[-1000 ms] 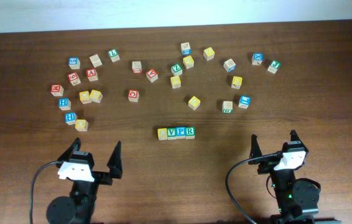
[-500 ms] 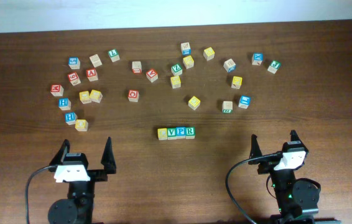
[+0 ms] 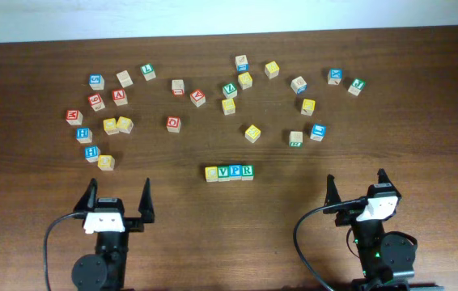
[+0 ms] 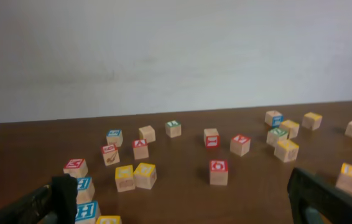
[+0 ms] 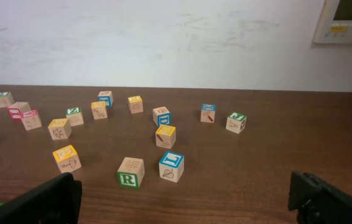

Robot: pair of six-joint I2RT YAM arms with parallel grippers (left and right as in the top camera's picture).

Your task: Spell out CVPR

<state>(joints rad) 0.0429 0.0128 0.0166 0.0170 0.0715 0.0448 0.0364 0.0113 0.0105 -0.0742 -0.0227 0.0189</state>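
Your left gripper (image 3: 120,198) has squared up and shifted right, fingers (image 3: 146,206) spread and released; your right gripper (image 3: 357,190) stays put, equally released.

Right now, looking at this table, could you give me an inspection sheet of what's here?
Surface: dark wooden table.
Job's things: row of four blocks, touching; a yellow block with an unreadable letter, then V, P, R.
Clutter: loose letter blocks scattered behind the row.
Grippers: left gripper and right gripper both open, empty, short of the blocks.
Cables: black cable looping beside each arm.
Surroundings: white wall; pale wall panel in the right wrist view.
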